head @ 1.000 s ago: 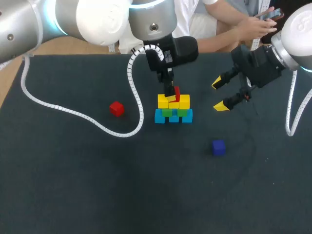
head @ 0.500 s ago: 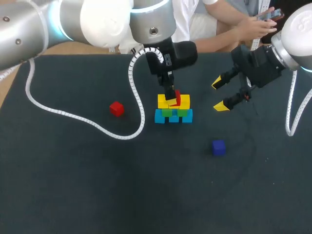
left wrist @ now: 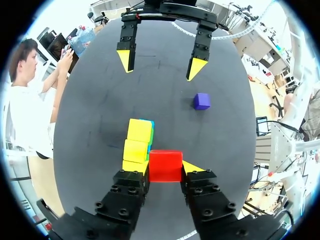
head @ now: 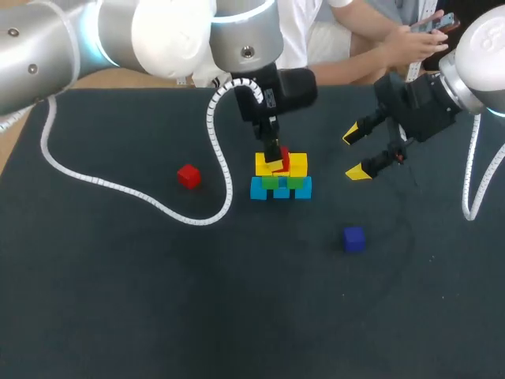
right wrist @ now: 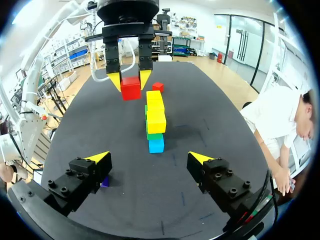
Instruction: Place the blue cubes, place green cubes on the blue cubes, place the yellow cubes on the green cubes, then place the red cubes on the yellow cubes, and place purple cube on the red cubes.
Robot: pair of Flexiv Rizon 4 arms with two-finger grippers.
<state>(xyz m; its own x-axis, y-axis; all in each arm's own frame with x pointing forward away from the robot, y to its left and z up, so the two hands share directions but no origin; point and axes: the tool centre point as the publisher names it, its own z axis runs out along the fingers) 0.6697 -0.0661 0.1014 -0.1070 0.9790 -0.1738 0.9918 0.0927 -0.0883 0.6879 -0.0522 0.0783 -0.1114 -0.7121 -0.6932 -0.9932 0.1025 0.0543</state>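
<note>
The dark table [head: 118, 300] is reached over by both arms. The left gripper [head: 278, 158] is clamped from two sides on the held red cube [left wrist: 165, 165], kept just over the yellow cubes [head: 297, 164]. These are stacked on green cubes [head: 276, 181] and blue cubes [head: 281, 189]. The right gripper [head: 357, 154] is spread wide, to the stack's right. The loose red cube [head: 188, 176] is seen left of the stack, and the purple cube [head: 354, 238] well apart.
</note>
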